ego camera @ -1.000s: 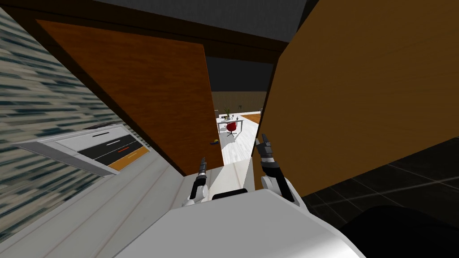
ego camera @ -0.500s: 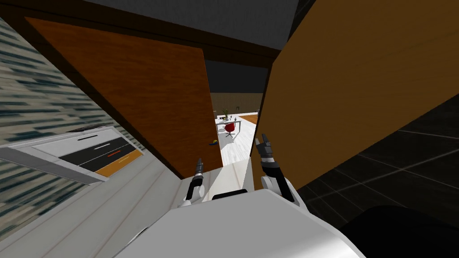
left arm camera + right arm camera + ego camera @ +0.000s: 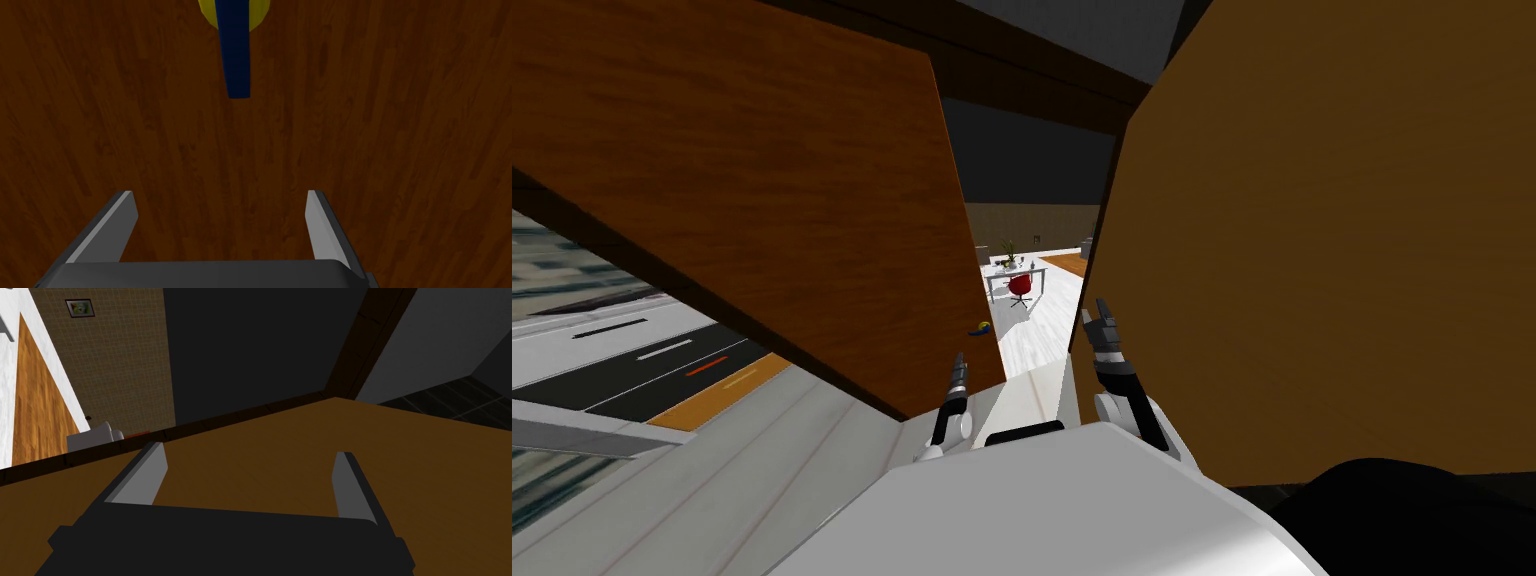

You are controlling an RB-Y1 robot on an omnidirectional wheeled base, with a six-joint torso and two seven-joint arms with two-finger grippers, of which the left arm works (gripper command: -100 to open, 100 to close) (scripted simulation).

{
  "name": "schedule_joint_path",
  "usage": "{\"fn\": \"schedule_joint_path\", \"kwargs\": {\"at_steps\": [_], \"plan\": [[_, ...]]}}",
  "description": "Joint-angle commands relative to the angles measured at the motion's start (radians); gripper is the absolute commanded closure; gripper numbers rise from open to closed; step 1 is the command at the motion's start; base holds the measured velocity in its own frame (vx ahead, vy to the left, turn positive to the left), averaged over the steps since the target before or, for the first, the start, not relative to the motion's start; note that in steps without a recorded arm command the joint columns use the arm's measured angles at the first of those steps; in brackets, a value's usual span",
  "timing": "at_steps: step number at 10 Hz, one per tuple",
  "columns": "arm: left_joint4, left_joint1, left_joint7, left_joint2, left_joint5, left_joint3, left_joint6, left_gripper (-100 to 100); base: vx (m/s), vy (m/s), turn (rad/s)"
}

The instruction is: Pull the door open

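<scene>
- Reddish wooden door (image 3: 762, 180) on our left, still shut.
- Plainer brown panel (image 3: 1332, 220) on our right.
- Narrow gap between them shows red chair (image 3: 1021, 286) far off.
- We judge pull not yet begun; gap looks too tight for us to pass.
- Left gripper (image 3: 959, 372) faces door leaf, fingers wide apart, holding nothing, lined up below handle for lever grasp.
- Right gripper (image 3: 1102, 320) likewise spread and empty, held by panel edge, likely to keep clear of swing.
- Blue lever handle (image 3: 235, 50) on yellow rose, near door's free edge, ahead of left gripper, untouched.

dim foreground, bright beyond (edges splayed)
</scene>
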Motion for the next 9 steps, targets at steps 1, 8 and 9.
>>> {"fn": "schedule_joint_path", "kwargs": {"at_steps": [1, 8, 9], "plan": [[0.004, -0.003, 0.003, -0.010, 0.000, 0.002, -0.003, -100, 0.193, 0.027, -0.078], [0.004, -0.006, 0.006, -0.049, 0.002, 0.008, -0.007, -100, 0.223, -0.009, -0.021], [0.003, -0.005, 0.005, -0.047, 0.001, 0.008, -0.006, -100, 0.090, -0.012, 0.003]]}}
